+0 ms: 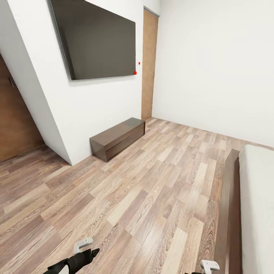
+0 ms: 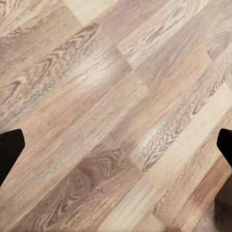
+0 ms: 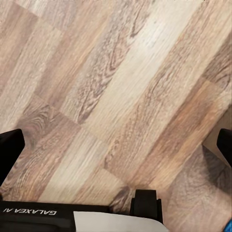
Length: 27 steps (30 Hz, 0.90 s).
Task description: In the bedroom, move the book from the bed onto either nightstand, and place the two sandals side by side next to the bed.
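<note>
The bed stands at the right edge of the head view, with its dark-brown frame point(image 1: 228, 213) and bare light-grey mattress point(image 1: 258, 205). The book, both nightstands and the two sandals are out of view. A tiny bright blue sliver point(image 3: 228, 226) sits at the corner of the right wrist view, too small to identify. My left gripper point(image 1: 86, 249) point(image 2: 116, 150) hangs open over bare wood-plank floor. My right gripper point(image 1: 209, 265) point(image 3: 116, 150) is also open above the floor, close to the bed frame, holding nothing.
A long low dark dresser point(image 1: 118, 137) stands against the white wall under a large black screen point(image 1: 97, 38). A wooden door point(image 1: 149, 64) is in the far corner and another brown door point(image 1: 15, 121) at the left. Wood-plank floor point(image 1: 152, 190) stretches between dresser and bed.
</note>
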Tool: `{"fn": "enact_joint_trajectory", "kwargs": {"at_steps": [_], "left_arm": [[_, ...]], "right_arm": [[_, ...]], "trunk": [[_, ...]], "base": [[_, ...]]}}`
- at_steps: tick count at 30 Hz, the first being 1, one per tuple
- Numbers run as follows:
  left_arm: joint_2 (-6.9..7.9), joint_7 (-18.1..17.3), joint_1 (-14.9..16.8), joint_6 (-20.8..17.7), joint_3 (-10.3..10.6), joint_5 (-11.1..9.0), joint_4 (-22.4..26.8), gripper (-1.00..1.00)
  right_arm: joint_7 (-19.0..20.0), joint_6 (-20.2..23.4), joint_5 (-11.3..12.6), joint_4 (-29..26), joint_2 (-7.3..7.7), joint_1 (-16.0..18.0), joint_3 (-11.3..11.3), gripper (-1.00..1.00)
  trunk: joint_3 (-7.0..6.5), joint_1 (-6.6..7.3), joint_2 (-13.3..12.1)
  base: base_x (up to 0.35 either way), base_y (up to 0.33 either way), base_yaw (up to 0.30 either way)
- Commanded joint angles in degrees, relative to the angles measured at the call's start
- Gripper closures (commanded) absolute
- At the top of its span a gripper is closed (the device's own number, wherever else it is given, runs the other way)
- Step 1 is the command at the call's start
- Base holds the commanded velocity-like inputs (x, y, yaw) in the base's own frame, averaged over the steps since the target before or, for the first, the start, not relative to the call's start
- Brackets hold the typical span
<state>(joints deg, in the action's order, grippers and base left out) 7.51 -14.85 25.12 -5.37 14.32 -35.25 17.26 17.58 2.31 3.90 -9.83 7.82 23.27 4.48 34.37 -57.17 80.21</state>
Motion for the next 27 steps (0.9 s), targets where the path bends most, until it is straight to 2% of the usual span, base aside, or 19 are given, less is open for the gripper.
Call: {"fn": "enact_joint_trajectory", "kwargs": {"at_steps": [1,6,8,9,12,13,15,19,21,27], "left_arm": [[0.04,-0.1,0.0,-0.3,0.1,-0.5,0.1,-1.00],[0.04,-0.1,0.0,-0.3,0.2,-0.5,0.1,-1.00],[0.04,0.0,0.0,-0.3,1.1,0.0,0.1,-1.00],[0.01,0.2,0.0,-0.3,2.5,0.8,0.1,-1.00],[-0.05,1.2,0.0,-0.3,8.7,5.5,-0.3,-1.00],[-0.11,1.5,0.0,-0.3,10.1,6.5,-0.8,-1.00],[-0.47,1.8,0.0,-0.2,11.4,7.6,-2.0,-1.00],[-0.80,2.0,0.0,0.2,12.1,8.2,-4.0,-1.00],[-1.10,2.0,0.0,1.6,12.2,8.3,-5.1,-1.00],[-1.33,2.1,0.0,3.2,12.3,8.4,-6.1,-1.00]], "right_arm": [[0.4,0.2,0.4,0.0,-0.01,0.0,0.5,-1.00],[0.4,0.2,0.4,0.0,-0.02,0.0,0.4,-1.00],[0.4,0.3,0.4,-0.1,-0.01,0.0,0.4,-1.00],[0.5,0.3,0.4,-0.1,-0.01,0.0,0.4,-1.00],[0.4,0.3,0.2,0.0,-0.05,0.0,0.4,-1.00],[0.4,0.3,0.1,0.0,-0.07,0.0,0.4,-1.00],[0.4,0.3,0.1,0.0,-0.03,0.0,0.4,-1.00],[0.4,0.3,0.1,0.0,-0.01,0.0,0.4,-1.00],[0.4,0.3,0.1,0.0,-0.01,0.0,0.4,-1.00],[0.4,0.3,0.1,0.0,0.00,0.0,0.4,-1.00]], "trunk": [[-0.13,0.23,-0.4],[-1.03,1.33,-2.4],[-1.39,1.77,-3.2],[-1.57,1.99,-3.6],[-2.11,2.65,-4.8],[-2.29,2.87,-5.2],[-2.65,3.30,-6.0],[-3.37,4.18,-7.6],[-3.73,4.62,-8.4],[-4.80,5.94,-10.8]], "base": [[0.000,0.000,0.000],[0.000,0.000,0.000],[0.000,0.000,0.000],[0.000,0.000,0.000],[0.000,0.000,0.000],[0.000,0.000,0.000],[0.000,0.000,0.000],[0.000,0.000,0.000],[0.000,0.000,0.000],[0.000,0.000,0.000]]}}
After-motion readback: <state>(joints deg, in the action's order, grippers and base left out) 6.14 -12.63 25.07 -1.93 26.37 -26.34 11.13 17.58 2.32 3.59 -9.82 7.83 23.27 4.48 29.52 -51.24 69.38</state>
